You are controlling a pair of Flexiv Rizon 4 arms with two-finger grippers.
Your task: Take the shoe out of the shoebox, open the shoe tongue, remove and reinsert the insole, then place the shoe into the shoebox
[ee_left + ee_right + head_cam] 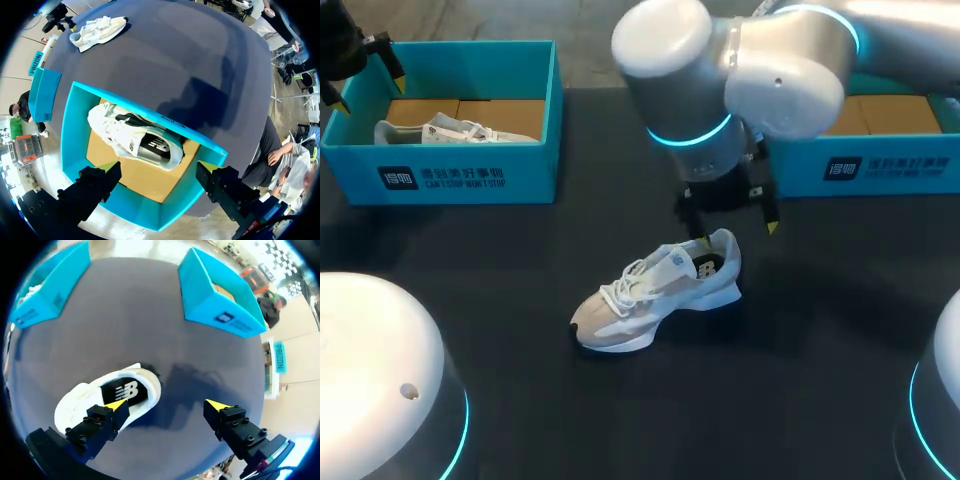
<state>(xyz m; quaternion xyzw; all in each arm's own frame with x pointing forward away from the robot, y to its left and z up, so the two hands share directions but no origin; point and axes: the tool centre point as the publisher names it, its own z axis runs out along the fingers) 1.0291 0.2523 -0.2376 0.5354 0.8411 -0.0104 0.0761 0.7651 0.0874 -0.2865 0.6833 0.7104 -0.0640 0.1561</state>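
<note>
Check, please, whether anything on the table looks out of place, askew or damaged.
Nothing stands out. One white sneaker stands upright on the table, its heel by the open right claw, as the task would need; the other sneaker sits inside the left shoebox. No spill or damage shows.

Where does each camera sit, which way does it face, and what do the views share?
Head view: above and behind, looking down on the table; the right arm shows, above the loose shoe.
Left wrist view: on the left wrist, looking into the left shoebox with a second shoe; open left tool shows.
Right wrist view: on the right wrist, looking down at the loose shoe's heel; open right tool shows.
Shared: the loose shoe, in all three.
</note>
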